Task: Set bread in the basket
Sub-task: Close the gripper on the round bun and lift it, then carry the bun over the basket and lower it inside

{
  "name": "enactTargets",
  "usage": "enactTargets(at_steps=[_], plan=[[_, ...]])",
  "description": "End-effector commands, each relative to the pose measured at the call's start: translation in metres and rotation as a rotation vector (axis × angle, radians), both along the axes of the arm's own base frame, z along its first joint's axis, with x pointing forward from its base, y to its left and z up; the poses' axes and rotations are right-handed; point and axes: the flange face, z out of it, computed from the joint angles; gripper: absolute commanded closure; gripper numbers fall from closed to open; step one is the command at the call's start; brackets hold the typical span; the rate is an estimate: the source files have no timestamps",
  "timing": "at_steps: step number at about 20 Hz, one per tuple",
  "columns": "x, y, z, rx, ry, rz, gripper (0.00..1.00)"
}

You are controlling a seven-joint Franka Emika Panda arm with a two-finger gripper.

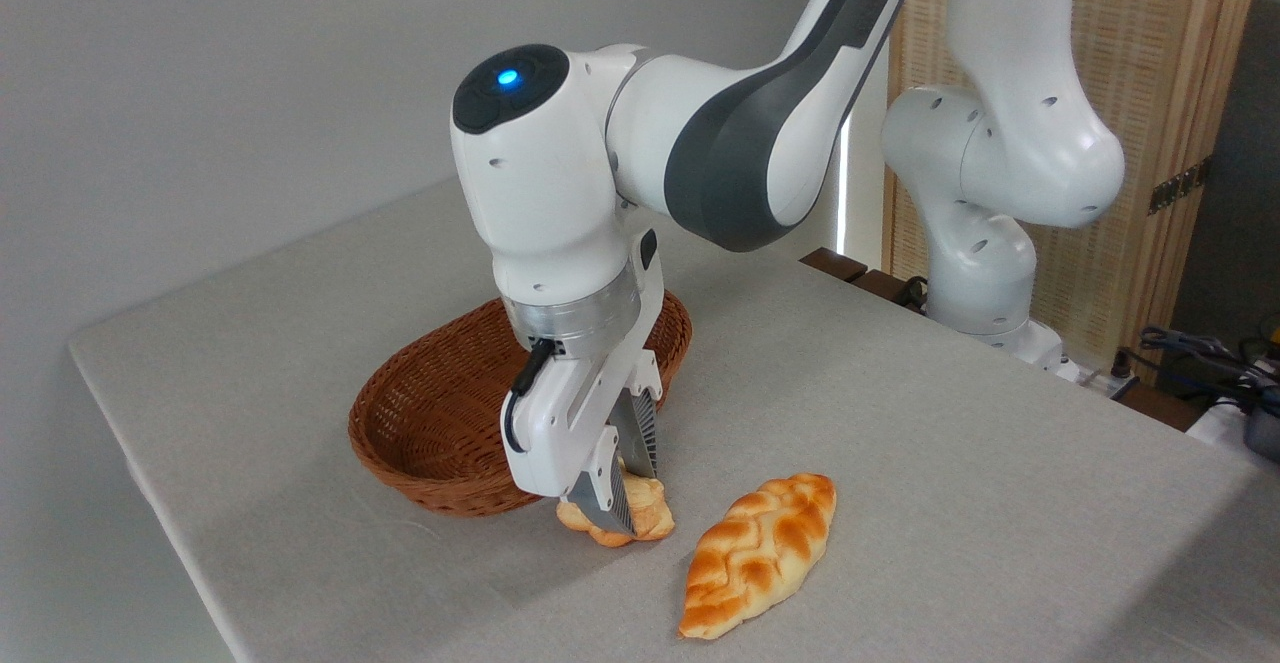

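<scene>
Grey cloth-covered table [950, 463] carries all items. White Franka arm with dark grey joint covers [720, 143] reaches down from upper right; blue indicator lit on the wrist housing.

Two-finger gripper with ribbed grey fingers [622, 491] points down, tilted slightly. Fingers [640, 438] straddle the small round pale-golden bun with lumpy edge [640, 523] and are still closing around it, one on the near side, one on the far side: not yet clenched on the bun. Whether the bun rests on the cloth or is just lifted cannot be told; its lower edge sits at or very close to the table surface.

Bun position: on the table side of the oval brown woven wicker basket with low sides [430, 423], just beside the basket's near-right rim, outside it. Bun is roughly round, so no clear long axis; most of its top is hidden by the fingers.

Basket long axis runs from lower left to upper right; the arm's wrist hides part of its right end.

Longer orange-brown braided loaf [758, 553] lies flat to the right of the bun, near but not touching. Loaf long axis runs lower left to upper right, roughly parallel to the basket.
</scene>
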Motion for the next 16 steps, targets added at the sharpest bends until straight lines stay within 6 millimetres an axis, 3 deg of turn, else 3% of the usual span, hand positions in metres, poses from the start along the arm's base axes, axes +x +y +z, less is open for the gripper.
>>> enactTargets(at_steps=[1, 5, 8, 11, 16], plan=[[0.003, 0.026, 0.030, 0.016, -0.062, 0.024, 0.56], [0.003, 0.031, 0.058, 0.018, -0.109, 0.042, 0.55], [0.001, 0.024, 0.075, -0.002, -0.128, 0.081, 0.55], [0.002, 0.003, 0.079, -0.089, -0.123, 0.220, 0.49], [0.006, -0.055, 0.085, -0.092, -0.100, 0.351, 0.49]])
